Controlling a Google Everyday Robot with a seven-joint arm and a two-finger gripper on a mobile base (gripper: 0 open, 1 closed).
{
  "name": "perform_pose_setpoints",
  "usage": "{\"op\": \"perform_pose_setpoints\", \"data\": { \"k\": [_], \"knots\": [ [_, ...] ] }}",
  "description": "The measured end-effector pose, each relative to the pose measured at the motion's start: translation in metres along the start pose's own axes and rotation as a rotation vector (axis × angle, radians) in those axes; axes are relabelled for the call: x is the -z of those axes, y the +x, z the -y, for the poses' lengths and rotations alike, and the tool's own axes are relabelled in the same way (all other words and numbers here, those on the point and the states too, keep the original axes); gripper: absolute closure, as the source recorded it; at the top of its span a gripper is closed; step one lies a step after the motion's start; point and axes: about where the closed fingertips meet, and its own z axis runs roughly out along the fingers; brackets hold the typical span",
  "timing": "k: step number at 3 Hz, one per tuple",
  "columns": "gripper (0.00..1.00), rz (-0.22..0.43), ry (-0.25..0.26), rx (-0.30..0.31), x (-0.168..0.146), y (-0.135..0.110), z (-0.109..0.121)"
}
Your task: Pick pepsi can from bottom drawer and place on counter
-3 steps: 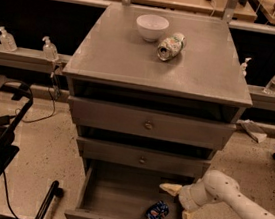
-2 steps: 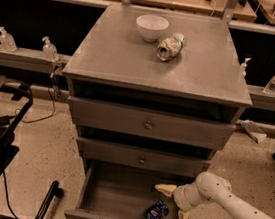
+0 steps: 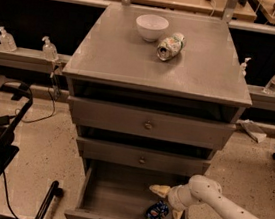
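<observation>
— Holding gripper [image 3: 168, 204] where?
— Inside drawer [image 3: 116, 195], just beside can [image 3: 156, 211]; holding fingers apart (likely for straddling it).
— Can lying how?
— Resting sideways near drawer front; not yet reaching counter [image 3: 133, 65].

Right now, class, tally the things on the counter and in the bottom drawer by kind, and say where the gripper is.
Cans: 2 (pepsi can in bottom drawer, green can on counter)
Bowls: 1 (bowl on counter)
Total: 3
Gripper: open, at the bottom drawer, close by the pepsi can.
</observation>
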Motion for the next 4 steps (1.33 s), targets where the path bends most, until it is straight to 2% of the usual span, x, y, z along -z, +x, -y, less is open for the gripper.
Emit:
{"op": "perform_pose_setpoints", "data": {
  "k": [1,2,4],
  "knots": [
    [0.00,0.001,0.025,0.034,-0.028,0.011,-0.003],
    [0.00,-0.015,0.011,0.051,-0.058,0.024,-0.007],
    [0.03,0.008,-0.042,-0.008,-0.104,0.042,-0.027]
  ]
}}
